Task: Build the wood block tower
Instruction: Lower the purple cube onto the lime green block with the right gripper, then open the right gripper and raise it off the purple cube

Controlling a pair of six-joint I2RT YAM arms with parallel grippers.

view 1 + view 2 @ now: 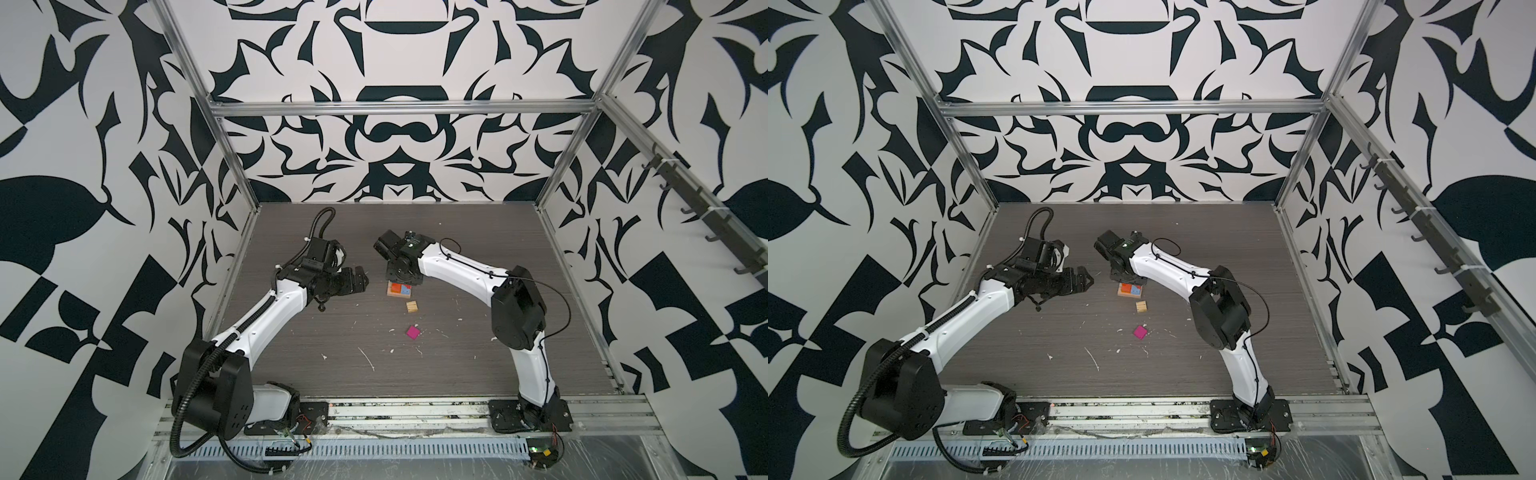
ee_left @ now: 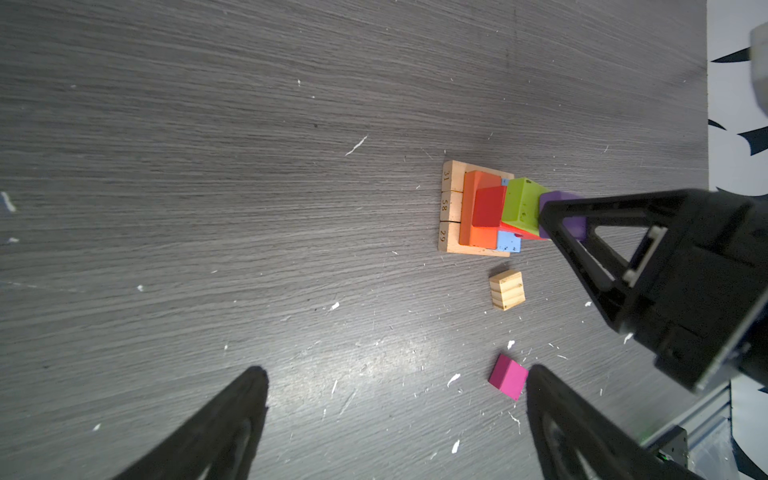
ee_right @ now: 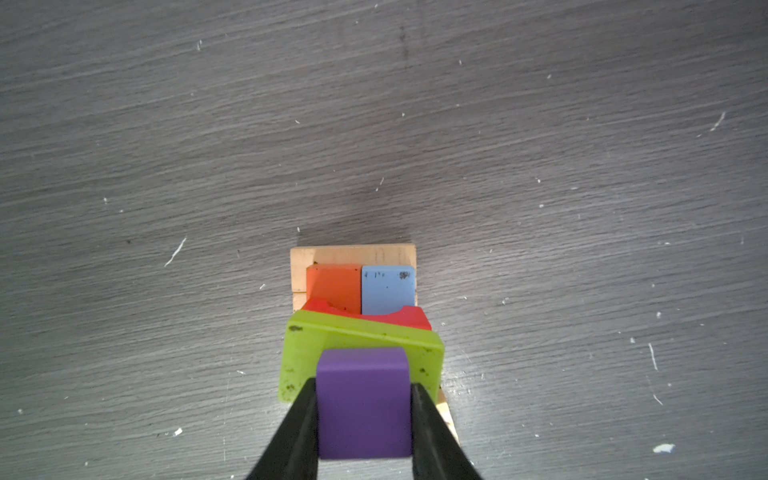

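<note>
Scuffed gray counter (image 1: 291,353) inside a black-and-white patterned booth. The tower (image 1: 399,290) sits about mid-counter, a bit toward the back edge. Right jaws are pressed against both sides of the purple cube (image 3: 363,399), which is on the skewed green block (image 3: 299,357) up top. Left jaws hang wide with nothing in them, left of the tower. Tan cube (image 1: 412,306) and magenta cube (image 1: 413,331) lie loose toward the front edge.

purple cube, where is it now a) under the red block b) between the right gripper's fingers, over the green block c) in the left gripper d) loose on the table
b: the right wrist view shows the purple cube between the fingers of the right gripper, above the green block.
</note>
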